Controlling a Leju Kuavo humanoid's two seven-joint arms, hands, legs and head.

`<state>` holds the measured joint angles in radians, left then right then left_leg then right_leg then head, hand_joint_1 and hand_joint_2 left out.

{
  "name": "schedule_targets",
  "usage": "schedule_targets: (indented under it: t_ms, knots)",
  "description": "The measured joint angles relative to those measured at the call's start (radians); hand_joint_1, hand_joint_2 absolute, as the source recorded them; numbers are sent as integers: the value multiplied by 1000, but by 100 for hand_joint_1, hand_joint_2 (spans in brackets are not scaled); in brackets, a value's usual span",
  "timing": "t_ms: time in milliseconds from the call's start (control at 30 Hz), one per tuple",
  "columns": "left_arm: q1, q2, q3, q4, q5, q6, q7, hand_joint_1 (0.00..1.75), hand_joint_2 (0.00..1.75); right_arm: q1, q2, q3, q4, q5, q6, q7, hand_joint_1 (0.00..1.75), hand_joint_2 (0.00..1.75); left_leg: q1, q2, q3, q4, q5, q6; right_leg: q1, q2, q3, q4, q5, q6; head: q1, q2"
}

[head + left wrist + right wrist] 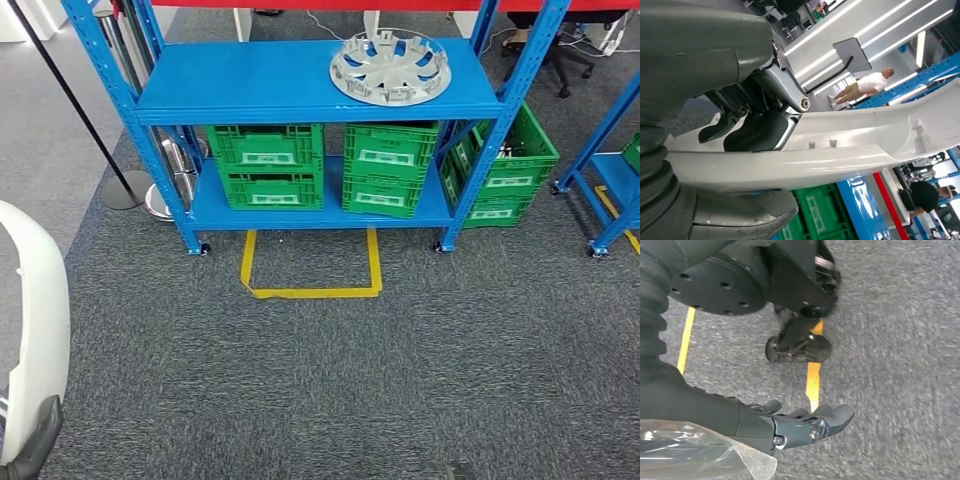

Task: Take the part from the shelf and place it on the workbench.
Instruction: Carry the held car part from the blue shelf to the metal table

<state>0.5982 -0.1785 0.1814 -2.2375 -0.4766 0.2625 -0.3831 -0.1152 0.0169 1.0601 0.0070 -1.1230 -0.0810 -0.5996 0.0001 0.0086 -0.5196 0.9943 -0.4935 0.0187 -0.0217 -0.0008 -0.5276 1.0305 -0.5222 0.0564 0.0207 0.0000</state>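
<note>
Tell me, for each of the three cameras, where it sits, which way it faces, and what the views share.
Head view: high on the body, facing forward and down at the blue shelf, hubcap and green crates; the left hand shows.
Left wrist view: behind the left hand, which grips the white part.
Right wrist view: behind the right hand, facing the carpet and yellow tape.
Shared: head and left wrist views both show the white part.

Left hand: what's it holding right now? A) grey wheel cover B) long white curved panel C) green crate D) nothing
B. In the left wrist view the left hand grips a long white curved panel, thumb under it and darker fingers over it; the grey wheel cover lies on the blue shelf, and the green crates sit on the lower level.
</note>
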Motion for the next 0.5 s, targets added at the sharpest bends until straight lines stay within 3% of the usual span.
schedule_targets:
  t_ms: [100,167,233,300,333,367,400,433,500]
  knots:
    - [1,0,0,0,0,0,-2,175,175,-2,0,0,0,0,1,-1,0,175,-4,-1,-16,16,1,-14,2,3,4,-13,-6,-22,0,0]
    - [1,0,0,0,0,0,-2,175,175,-1,0,0,0,0,1,-1,0,175,-2,-2,-25,36,-16,-23,0,1,0,-14,-1,-36,-3,0]
    - [1,0,0,0,0,0,-2,175,175,-3,-1,0,0,-2,0,-2,0,175,1,-3,-62,126,-76,-32,-1,0,-4,-15,4,-48,-8,0]
    - [1,-1,0,0,1,0,-2,175,175,-3,-1,1,0,-8,1,-8,0,175,3,-3,-115,259,-138,-37,2,-1,-10,-15,7,-53,-10,0]
    - [1,-1,0,0,1,0,-2,175,175,-2,-1,3,0,-12,1,-10,0,175,3,-3,-129,297,-146,-36,3,-1,-12,-15,8,-54,-10,0]
    - [1,-1,0,0,2,0,-3,175,175,-2,-1,5,0,-15,1,-12,0,175,3,-3,-125,296,-134,-33,5,-1,-13,-14,9,-55,-10,0]
    - [1,-1,0,0,3,0,-3,175,175,-2,-1,7,0,-18,1,-13,0,175,3,-3,-103,257,-105,-29,6,-1,-13,-14,10,-55,-10,0]
    - [1,-1,0,0,3,1,-3,175,175,-3,-1,10,0,-20,1,-14,0,175,2,-4,-69,189,-67,-22,7,0,-11,-14,10,-55,-10,0]
    - [1,-1,0,-1,3,4,-3,175,175,-4,-1,17,0,-24,1,-15,0,175,-3,-5,-9,66,-22,-9,11,0,-12,-14,12,-51,-9,0]
